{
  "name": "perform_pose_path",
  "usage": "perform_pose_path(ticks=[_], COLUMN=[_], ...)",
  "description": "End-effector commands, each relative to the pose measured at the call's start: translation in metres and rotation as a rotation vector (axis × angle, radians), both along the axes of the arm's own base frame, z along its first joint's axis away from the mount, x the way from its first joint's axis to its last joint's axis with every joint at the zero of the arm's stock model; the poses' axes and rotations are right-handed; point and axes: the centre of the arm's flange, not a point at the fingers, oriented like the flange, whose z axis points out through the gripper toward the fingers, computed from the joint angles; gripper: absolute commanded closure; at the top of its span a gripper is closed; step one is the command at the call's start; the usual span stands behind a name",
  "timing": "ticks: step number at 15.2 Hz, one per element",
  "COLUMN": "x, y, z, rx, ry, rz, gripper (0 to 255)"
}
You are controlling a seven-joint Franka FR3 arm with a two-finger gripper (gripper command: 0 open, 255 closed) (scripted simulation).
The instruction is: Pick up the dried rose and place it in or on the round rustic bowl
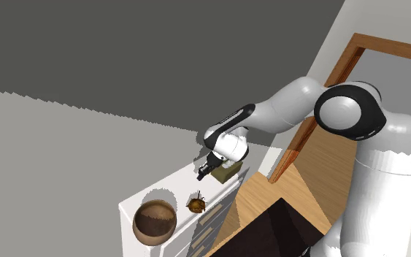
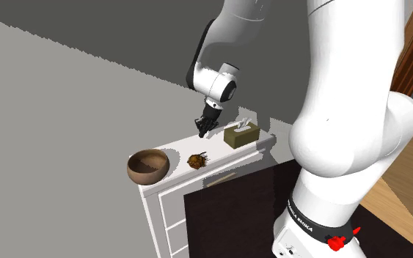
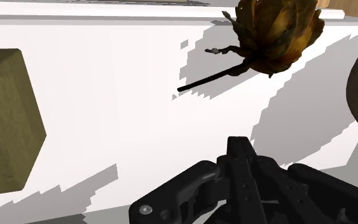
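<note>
Three things sit on a white cabinet top (image 2: 177, 149): a round brown bowl (image 2: 148, 166) at one end, an olive tissue box (image 2: 241, 134) at the other, and the dried rose (image 2: 196, 160) between them. The rose lies on the bare surface just beside the bowl, not touching it, its thin stem pointing toward the box. The black gripper (image 2: 203, 130) hangs above the top, between rose and box, clear of both. In the wrist view its fingers (image 3: 238, 153) appear to meet, pressed together on nothing. Judging by this, the task has barely begun: the rose is not grasped or lifted, and the bowl is empty. Opening, descending, gripping, and carrying all remain.
</note>
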Motion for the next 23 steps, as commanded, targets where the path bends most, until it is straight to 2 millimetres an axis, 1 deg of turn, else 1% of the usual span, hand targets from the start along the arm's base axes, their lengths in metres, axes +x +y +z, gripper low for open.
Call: perform_pose_path(ticks=[1,5,10,11,17,18,23], x=[0.0,-0.043,-0.107,-0.107,-0.101,-0.099,-0.099], y=[0.0,0.052,0.104,0.104,0.105,0.106,0.106], z=[0.0,-0.001,-0.016,-0.016,-0.047,-0.055,-0.055], rx=[0.0,-0.165,-0.371,-0.371,-0.371,-0.371,-0.371], ry=[0.0,-0.048,-0.109,-0.109,-0.109,-0.109,-0.109], rz=[0.0,0.153,0.345,0.345,0.345,0.345,0.345], gripper=[0,0,0,0,0,0,0])
